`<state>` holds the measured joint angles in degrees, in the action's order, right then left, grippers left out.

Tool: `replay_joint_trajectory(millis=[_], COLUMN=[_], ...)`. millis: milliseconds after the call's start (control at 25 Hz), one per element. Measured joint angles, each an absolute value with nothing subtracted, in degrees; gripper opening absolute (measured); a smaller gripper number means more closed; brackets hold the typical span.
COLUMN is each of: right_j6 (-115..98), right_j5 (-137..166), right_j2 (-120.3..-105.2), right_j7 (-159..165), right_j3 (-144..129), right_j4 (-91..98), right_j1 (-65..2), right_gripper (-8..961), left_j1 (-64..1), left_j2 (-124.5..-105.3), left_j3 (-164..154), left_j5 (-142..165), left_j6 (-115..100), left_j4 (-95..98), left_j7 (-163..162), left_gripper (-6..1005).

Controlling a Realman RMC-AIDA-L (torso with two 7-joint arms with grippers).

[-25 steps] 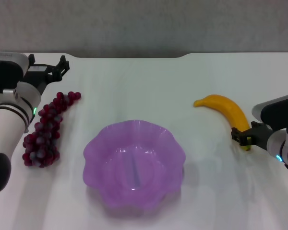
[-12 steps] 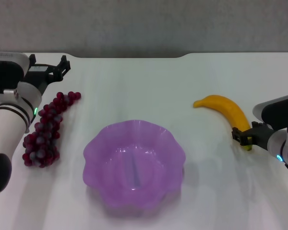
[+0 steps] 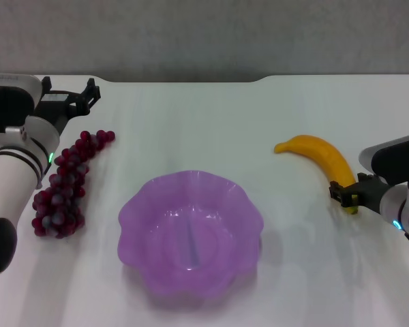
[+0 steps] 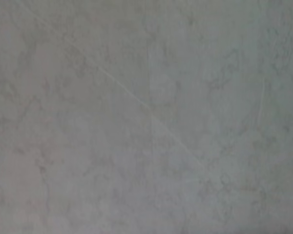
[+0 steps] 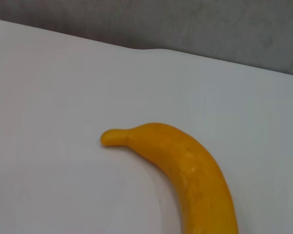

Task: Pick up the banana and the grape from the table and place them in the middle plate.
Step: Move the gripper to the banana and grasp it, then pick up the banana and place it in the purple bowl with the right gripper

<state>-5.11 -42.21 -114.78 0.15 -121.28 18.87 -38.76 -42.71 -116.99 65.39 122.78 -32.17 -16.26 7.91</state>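
Your right gripper (image 3: 345, 195) is sitting at the banana (image 3: 320, 158)'s near tip; whether it is pinching, I cannot tell. Gripping that far out, you are risking the banana swinging loose. The left gripper (image 3: 82, 97) is hanging spread beyond the grape (image 3: 65, 184).

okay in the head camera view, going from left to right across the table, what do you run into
Left gripper at the far back → the grape → the middle plate → the banana → right gripper at the banana's near tip.
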Motion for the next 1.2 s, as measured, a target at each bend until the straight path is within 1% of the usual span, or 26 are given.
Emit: replay_joint_trajectory(millis=[480, 1200], right_j6=[-5.01, -5.53], right_j5=[-42.18, -41.81], right_j2=[-114.78, -114.78], right_j7=[0.17, -0.11], right_j3=[-121.19, -121.19], right_j4=[18.19, 17.99], right_j1=[-38.76, -38.74], right_gripper=[487, 473], left_j1=[-42.71, -42.45], left_j2=[-116.98, -116.98], left_j3=[65.39, 65.39], left_j5=[122.78, 122.78], left_j6=[-32.16, -32.17], left_j4=[-16.55, -16.97], left_j7=[7.91, 7.91], left_gripper=[894, 894])
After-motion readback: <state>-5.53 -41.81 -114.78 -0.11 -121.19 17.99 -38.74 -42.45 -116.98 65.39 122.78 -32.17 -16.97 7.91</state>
